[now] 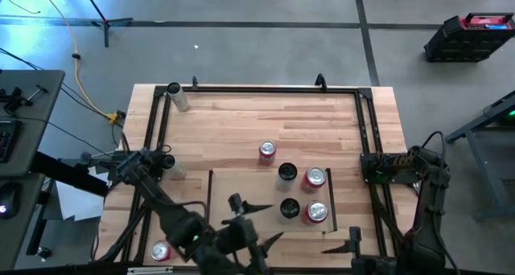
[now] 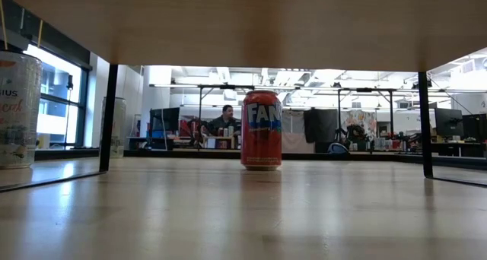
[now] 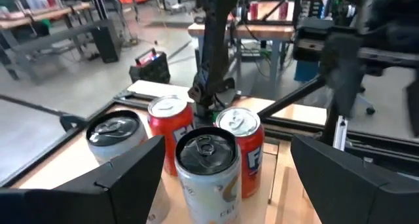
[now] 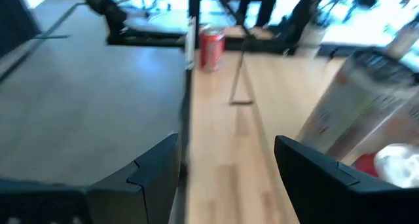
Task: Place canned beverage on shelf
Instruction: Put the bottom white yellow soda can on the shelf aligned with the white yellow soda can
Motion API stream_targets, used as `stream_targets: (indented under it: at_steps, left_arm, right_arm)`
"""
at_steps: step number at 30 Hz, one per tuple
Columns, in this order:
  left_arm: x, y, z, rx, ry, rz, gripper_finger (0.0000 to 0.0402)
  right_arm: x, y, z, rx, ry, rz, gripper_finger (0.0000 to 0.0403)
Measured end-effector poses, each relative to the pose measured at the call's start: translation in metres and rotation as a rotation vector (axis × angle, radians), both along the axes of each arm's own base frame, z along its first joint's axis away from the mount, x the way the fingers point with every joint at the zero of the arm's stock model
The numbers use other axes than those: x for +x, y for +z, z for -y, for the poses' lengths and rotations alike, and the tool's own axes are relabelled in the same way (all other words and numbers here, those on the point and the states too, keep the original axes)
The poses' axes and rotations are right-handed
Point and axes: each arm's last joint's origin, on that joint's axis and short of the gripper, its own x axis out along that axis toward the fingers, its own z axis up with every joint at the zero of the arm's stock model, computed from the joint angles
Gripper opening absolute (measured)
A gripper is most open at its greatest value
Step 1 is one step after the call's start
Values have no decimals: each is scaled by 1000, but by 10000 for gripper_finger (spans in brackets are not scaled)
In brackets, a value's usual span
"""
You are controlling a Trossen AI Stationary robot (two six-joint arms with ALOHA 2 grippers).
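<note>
The pale-wood shelf lies on the table's near half. Several cans stand upright on it: two dark-topped ones and two red ones. Another red can stands on the tabletop just beyond the shelf's far edge. My left gripper hovers open over the shelf's near part. In its wrist view the nearest dark-topped can stands ahead of the spread fingers, untouched. My right gripper moves, part open, at the shelf's near right corner, and nothing is between its fingers.
A can stands at the table's far left corner. A white can stands by the left arm's base. A red can stands near the front left. Black frame rails border the table. The low view shows a red can under the shelf board.
</note>
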Motion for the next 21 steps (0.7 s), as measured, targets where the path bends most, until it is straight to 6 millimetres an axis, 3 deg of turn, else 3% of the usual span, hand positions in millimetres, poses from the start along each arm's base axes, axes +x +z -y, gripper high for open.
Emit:
stream_targets:
  at_steps: [7,15,21]
  left_arm:
    - [-17,-9,19,-4,-32,-23,321]
    - [-26,-24,25,-56,-32,-75,321]
    - [-33,-25,32,-40,-50,-82,321]
  right_arm:
    - [26,2,17,-113,-100,58,232]
    - [62,-1,44,-121,-181,-14,232]
    - [60,9,42,-104,-167,2,232]
